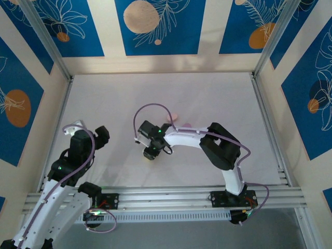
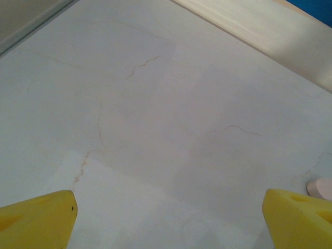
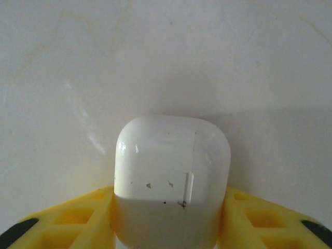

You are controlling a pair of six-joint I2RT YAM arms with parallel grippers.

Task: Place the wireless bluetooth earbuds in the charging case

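Observation:
A white, glossy charging case (image 3: 171,166) with its lid closed sits on the table between the yellow fingers (image 3: 72,223) of my right gripper (image 3: 168,210). Both fingers press against its sides. From above, the right gripper (image 1: 151,153) points down at the table's middle. My left gripper (image 2: 171,207) stands open over bare table, nothing between its yellow fingertips (image 2: 44,212). From above, that gripper (image 1: 101,136) is at the left. A small pale pink rounded piece (image 2: 320,188) lies to its right; I cannot tell whether it is an earbud or a case.
Pale pink bits (image 1: 174,115) lie on the white table (image 1: 114,104) just beyond the right arm. Raised rails border the table at left (image 1: 57,124) and right (image 1: 267,124), and a wall runs along the back.

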